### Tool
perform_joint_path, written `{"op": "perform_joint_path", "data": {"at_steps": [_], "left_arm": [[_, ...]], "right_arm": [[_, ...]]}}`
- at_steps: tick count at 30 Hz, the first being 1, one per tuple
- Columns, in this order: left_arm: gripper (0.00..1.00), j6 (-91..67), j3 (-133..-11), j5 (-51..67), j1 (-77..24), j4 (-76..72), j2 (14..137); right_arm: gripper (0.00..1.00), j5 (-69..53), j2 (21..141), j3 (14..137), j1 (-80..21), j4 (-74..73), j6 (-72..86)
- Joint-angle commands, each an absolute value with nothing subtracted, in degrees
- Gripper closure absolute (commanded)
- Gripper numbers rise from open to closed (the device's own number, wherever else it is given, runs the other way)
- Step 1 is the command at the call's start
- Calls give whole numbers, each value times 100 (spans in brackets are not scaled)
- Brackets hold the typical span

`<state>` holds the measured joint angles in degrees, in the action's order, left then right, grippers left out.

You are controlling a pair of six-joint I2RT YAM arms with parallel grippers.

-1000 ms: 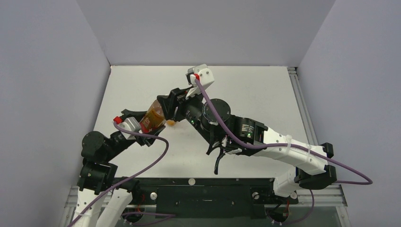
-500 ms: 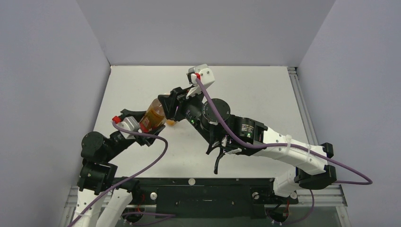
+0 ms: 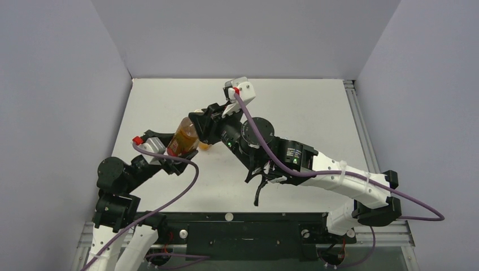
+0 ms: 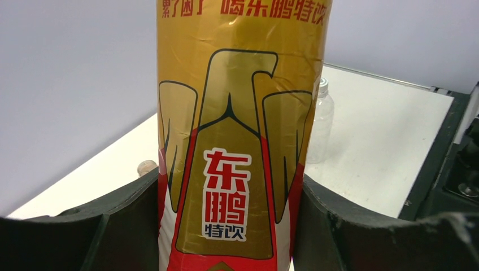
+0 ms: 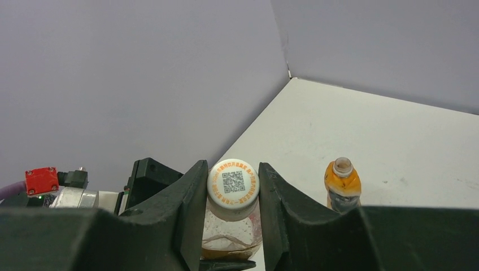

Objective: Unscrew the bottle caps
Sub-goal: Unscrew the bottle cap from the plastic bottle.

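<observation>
My left gripper is shut on the reddish-brown bottle, which has a gold and red label; its black fingers press both sides. The top view shows that bottle held tilted above the table, neck pointing toward the right arm. My right gripper is shut on its white cap, printed with a square code, and both pads touch the cap's sides. The orange bottle with a dark label stands uncapped on the table. The clear bottle stands upright with its cap on.
The white table is walled in grey at the back and on both sides. The right arm reaches diagonally across the middle. An orange bit of the uncapped bottle shows under the right wrist. Purple cables loop near both arms.
The right jaws have closed in onto the white cap. The held bottle and the left gripper have barely moved; the left grip is unchanged.
</observation>
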<state>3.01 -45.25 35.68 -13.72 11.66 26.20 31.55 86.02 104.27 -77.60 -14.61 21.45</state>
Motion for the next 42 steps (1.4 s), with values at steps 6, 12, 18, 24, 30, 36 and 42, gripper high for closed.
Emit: {"op": "perform_joint_path", "data": {"at_steps": [6,12,18,24,30,36,42], "left_arm": [[100,-1686,-4949,5173,-1347,333,2791],[100,-3105,-5361,6412,-1355,-271,3229],[100,-3274,-5347,6492,-1399,-292,3152],[100,-2934,-5384,6390,-1400,-91,3183],[100,-1670,-5246,5442,-1401,452,3116],[100,332,-4675,3824,-1401,457,2722],[100,1469,-4310,2984,-1402,221,2512]], "right_arm": [[100,15,7349,9198,-7384,-150,1448],[100,-1889,6612,8627,-7029,576,1549],[87,-2411,6490,8500,-6961,599,1567],[60,-1945,6684,8653,-6969,349,1560],[29,251,6546,8739,-7042,199,1571],[27,2286,6937,9142,-7580,-159,1375],[26,3263,8243,10978,-7903,-1547,1441]]}}
